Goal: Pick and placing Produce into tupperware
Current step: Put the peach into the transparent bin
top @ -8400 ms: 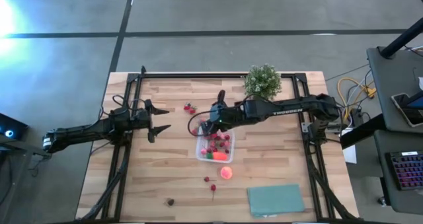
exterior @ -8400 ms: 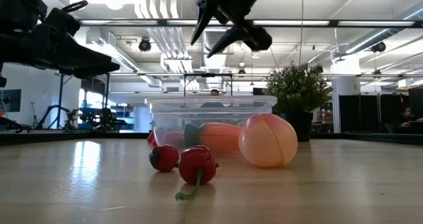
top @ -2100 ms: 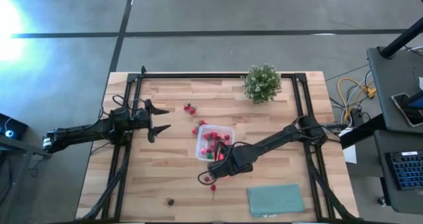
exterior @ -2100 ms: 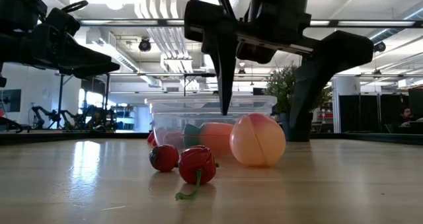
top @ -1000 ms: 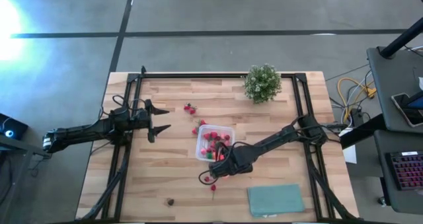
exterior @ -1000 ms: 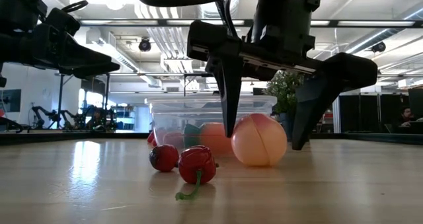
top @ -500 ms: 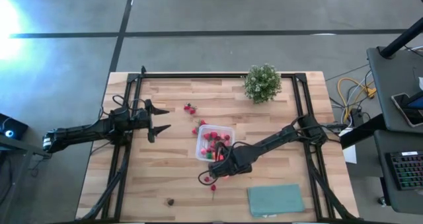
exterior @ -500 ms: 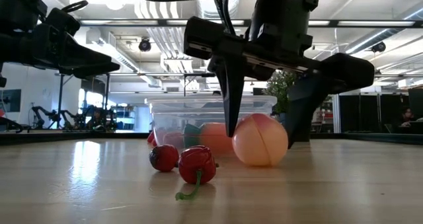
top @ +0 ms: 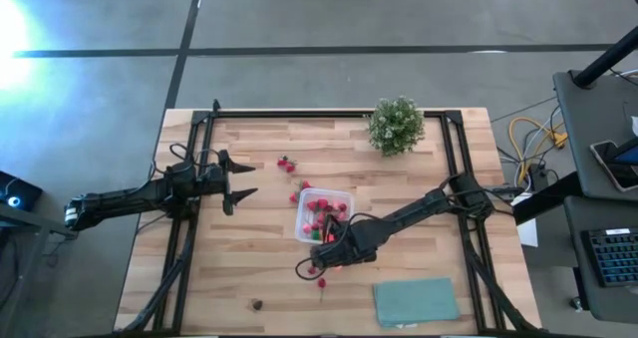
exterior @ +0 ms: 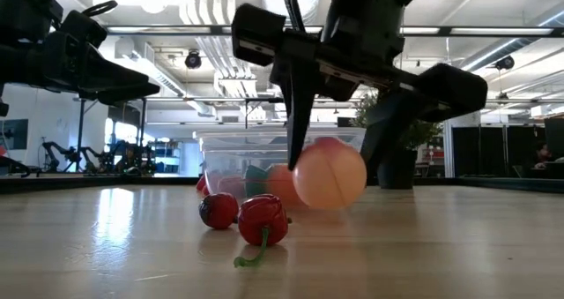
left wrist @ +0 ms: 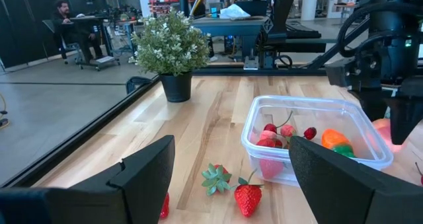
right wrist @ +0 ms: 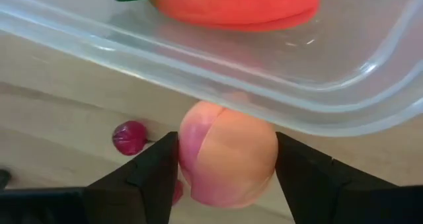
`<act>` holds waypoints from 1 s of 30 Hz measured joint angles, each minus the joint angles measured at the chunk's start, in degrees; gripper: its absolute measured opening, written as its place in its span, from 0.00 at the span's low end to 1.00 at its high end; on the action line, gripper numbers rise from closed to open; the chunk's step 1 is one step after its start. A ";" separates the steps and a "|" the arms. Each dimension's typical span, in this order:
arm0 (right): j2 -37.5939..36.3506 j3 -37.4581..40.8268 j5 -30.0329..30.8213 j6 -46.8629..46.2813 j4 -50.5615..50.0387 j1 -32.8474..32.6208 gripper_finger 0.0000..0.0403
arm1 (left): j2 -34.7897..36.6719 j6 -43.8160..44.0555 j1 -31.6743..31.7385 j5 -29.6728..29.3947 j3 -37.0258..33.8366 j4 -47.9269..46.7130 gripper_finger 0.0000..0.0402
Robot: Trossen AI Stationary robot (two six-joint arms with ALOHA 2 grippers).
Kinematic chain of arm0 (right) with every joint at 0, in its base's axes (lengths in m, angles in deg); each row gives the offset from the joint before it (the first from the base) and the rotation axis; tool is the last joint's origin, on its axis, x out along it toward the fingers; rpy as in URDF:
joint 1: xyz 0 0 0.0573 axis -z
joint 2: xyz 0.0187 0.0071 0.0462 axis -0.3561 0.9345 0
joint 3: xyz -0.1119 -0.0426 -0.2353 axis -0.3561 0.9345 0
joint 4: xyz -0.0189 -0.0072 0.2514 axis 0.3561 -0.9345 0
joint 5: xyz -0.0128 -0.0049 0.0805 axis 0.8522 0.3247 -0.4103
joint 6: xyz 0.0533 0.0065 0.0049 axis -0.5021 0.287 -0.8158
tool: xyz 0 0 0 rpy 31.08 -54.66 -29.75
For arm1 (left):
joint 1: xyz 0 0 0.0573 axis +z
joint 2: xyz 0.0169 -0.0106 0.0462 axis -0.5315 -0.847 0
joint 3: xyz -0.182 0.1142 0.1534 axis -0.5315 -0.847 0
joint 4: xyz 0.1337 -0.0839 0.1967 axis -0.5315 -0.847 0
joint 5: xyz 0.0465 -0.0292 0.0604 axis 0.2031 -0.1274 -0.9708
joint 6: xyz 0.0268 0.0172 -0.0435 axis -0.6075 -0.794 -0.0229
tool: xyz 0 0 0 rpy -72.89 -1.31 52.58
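A pink-orange peach point(right wrist: 228, 158) sits between the fingers of my right gripper point(exterior: 333, 171), which is shut on it just in front of the tupperware point(exterior: 282, 149). In the high view this gripper point(top: 334, 259) covers the peach. The clear tupperware point(top: 324, 216) holds an orange-red piece with a green end point(right wrist: 231, 2) and several small red fruits point(left wrist: 281, 130). Two red cherries point(exterior: 263, 221) lie on the table near the peach. Loose strawberries point(top: 286, 164) lie farther back. My left gripper point(top: 239, 193) waits open at the table's left. My right gripper pinches the peach by two opposite sides point(right wrist: 188, 154) between its two fingers point(exterior: 298, 123). The fingers come from above, pointing steeply down. The peach point(exterior: 330, 175) hangs between the fingertips, a little off the table, beside the tupperware's near wall.
A bushy potted plant point(top: 397, 125) stands at the far edge. A flat teal cloth point(top: 416, 301) lies at the near right. A small dark piece point(top: 257, 304) lies near the front edge. A black frame point(top: 199, 129) runs along the table's sides.
My right gripper's fingers have closed in from either side of the peach and taken hold of it. The peach, which rested on the table, now stands a little higher and clear of the wood.
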 joint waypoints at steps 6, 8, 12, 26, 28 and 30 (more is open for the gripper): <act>-0.02 -1.71 -0.27 0.16 -0.38 -0.13 0.56 | 0.00 0.00 0.02 0.02 0.00 -0.03 0.70; -0.07 -3.03 -0.27 0.54 -0.49 -0.33 0.56 | 0.00 0.00 0.01 -0.01 0.02 0.00 0.70; -0.20 -7.16 -0.14 2.83 -1.60 -0.44 0.56 | 0.00 0.00 -0.01 0.00 0.00 -0.01 0.70; -0.35 -22.65 14.61 8.65 -28.43 4.10 0.56 | 0.00 0.00 -0.01 -0.01 0.02 -0.01 0.70; -0.30 -22.22 13.38 12.35 -27.56 6.27 0.56 | 0.00 0.00 0.00 -0.01 0.01 -0.01 0.70; -0.05 -21.37 11.77 15.91 -25.75 8.35 0.57 | 0.00 0.00 0.00 -0.01 0.02 -0.01 0.70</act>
